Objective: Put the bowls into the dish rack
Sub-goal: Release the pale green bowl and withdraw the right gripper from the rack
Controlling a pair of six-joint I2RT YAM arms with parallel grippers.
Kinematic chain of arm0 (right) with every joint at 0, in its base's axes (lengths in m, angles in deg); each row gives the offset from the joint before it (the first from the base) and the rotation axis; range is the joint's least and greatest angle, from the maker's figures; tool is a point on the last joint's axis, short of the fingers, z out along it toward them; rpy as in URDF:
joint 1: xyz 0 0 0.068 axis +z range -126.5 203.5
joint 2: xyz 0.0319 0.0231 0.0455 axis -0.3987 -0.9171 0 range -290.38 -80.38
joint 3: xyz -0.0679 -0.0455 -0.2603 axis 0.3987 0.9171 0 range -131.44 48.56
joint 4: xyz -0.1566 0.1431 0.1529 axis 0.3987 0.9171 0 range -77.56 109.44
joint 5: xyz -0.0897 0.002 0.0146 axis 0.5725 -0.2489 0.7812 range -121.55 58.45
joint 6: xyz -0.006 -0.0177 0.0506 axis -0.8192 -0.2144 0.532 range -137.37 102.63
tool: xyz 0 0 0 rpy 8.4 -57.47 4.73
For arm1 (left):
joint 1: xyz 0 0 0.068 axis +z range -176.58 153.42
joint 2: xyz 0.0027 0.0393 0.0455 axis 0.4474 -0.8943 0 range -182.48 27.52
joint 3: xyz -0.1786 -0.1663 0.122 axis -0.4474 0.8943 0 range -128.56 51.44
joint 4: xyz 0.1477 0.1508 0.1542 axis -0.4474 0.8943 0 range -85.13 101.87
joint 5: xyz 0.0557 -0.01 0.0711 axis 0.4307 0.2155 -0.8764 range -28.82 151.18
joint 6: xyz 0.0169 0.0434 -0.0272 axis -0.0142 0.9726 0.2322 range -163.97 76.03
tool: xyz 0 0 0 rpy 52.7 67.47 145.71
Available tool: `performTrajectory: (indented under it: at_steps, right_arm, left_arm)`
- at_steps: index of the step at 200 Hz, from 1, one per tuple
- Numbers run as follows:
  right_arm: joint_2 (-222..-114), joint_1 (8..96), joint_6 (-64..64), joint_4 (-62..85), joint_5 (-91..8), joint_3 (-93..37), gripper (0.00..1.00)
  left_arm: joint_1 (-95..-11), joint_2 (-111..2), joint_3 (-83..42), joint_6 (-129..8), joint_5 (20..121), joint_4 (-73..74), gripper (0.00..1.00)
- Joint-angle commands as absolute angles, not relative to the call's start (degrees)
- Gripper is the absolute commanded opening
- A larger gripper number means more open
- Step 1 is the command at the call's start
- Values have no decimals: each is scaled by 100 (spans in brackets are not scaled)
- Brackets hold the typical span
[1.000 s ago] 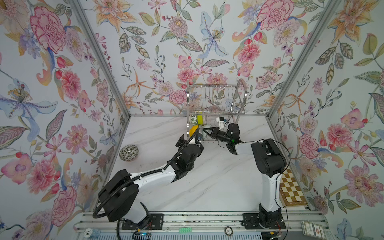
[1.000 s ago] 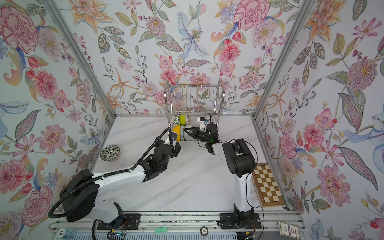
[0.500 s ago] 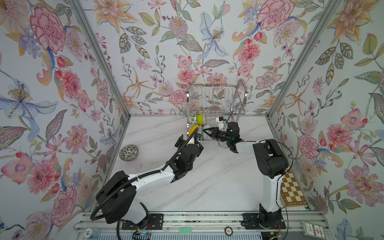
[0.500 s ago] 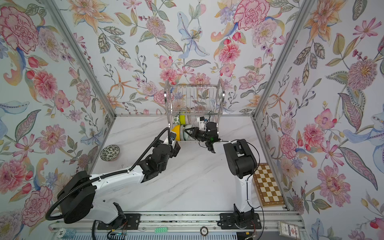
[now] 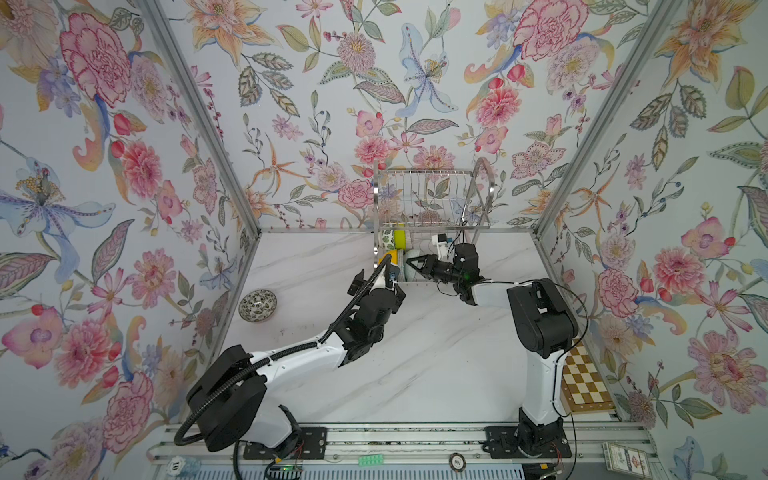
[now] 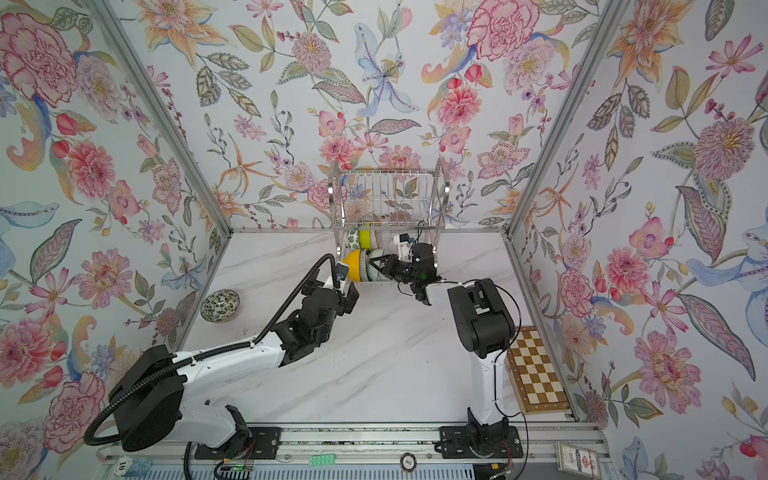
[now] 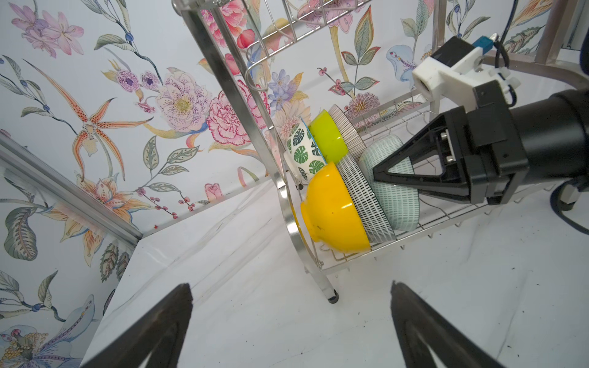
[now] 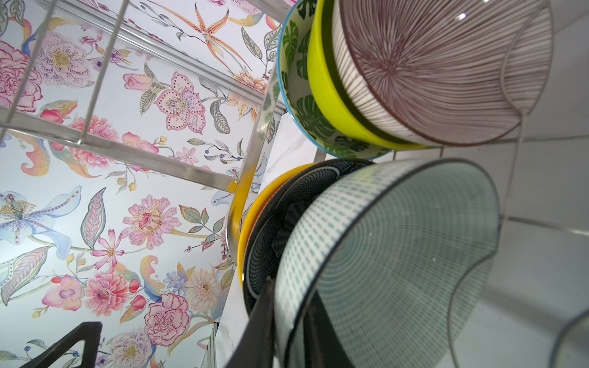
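Your right gripper (image 7: 376,178) straddles the pale celadon ceramic bowl (image 7: 398,204) at its rim, leaning it on the black-dashed white bowl (image 7: 360,191) beyond; clamped or loose, can't tell.

Your right gripper (image 7: 375,174) has matt black plastic fingers. At their tips, the pale celadon round bowl (image 7: 396,200) looks like glazed ceramic, smooth with a soft sheen. Just past it, the navy-lined round bowl with a black-dashed white outside (image 7: 360,191) is satin. The orange-yellow round bowl (image 7: 331,207) is glossiest; plastic or glaze, you cannot tell. The two-tier silver wire dish rack (image 7: 232,95) is polished metal. Under your left gripper (image 7: 290,286), the white marble-pattern tabletop (image 7: 255,321) is smooth and faintly shiny.
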State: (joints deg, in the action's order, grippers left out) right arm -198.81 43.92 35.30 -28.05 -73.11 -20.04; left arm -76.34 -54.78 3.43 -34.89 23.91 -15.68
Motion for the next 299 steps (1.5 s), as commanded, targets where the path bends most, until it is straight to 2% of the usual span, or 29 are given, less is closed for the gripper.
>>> performTrajectory:
  at_steps: [1, 165, 299]
  right_arm:
    - [-19701, 4380, 3431, -2518, -7220, -2107, 18]
    - [-19348, 4450, 3361, -2342, -7151, -2076, 28]
    - [-18423, 4427, 3301, -2737, -6937, -1111, 48]
  left_arm:
    - [-7560, -5343, 421, -3597, 2363, -1473, 99]
    - [-7562, -4985, 536, -3778, 2335, -1291, 99]
    - [-7507, -4820, 347, -4420, 2484, -591, 99]
